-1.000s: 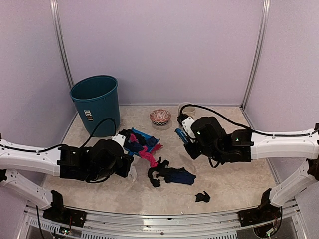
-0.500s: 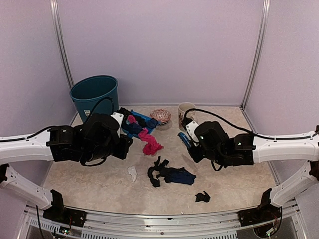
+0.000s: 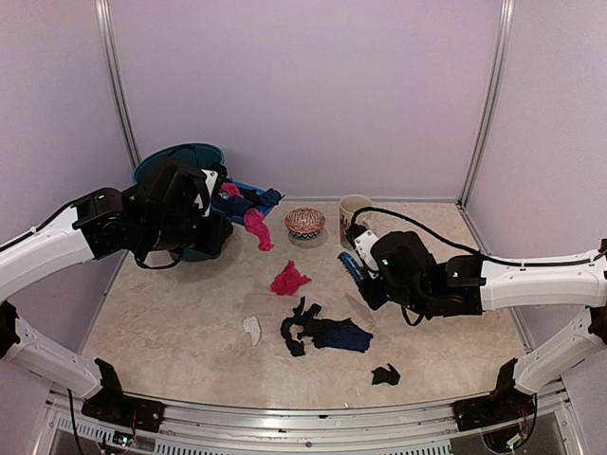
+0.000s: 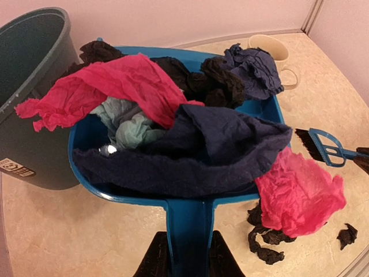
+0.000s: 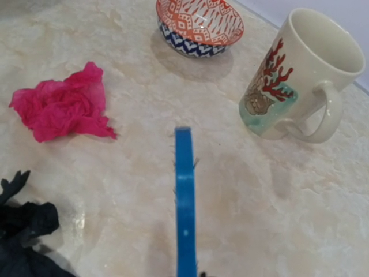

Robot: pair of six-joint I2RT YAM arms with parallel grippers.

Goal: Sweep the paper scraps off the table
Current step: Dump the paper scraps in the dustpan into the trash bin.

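Near edge first: 1 black scrap [image 3: 385, 375] sits alone on the table [image 3: 171, 351]. Next a whitish bit [image 3: 251, 329] and a black-and-navy heap [image 3: 322, 334] mid-table, with a pink wad [image 3: 289, 280] just beyond. That's approx 4 lots on the surface, so the job's not done.

Centre-right, the right gripper [image 3: 365, 277] is raised and clenched on the blue brush [image 3: 348, 263], which reaches out well above the table toward the far side. Too high to push that heap, I'd say.

Far side: patterned bowl [image 3: 304, 222] and mug [image 3: 354, 209], nothing showing in either.

Far left, the left gripper [image 4: 187, 257] is clamped on the handle of the dustpan [image 4: 190, 219], lifted just beside the teal bin [image 3: 180, 161], prob. for tipping. The pan's stuffed with paper scraps [image 4: 225, 144]: pink, navy, black, lt blue. 1 hanging pink piece [image 4: 297, 193] droops off its right lip and could drop. The bin's inside is dark, so can't tell its contents.
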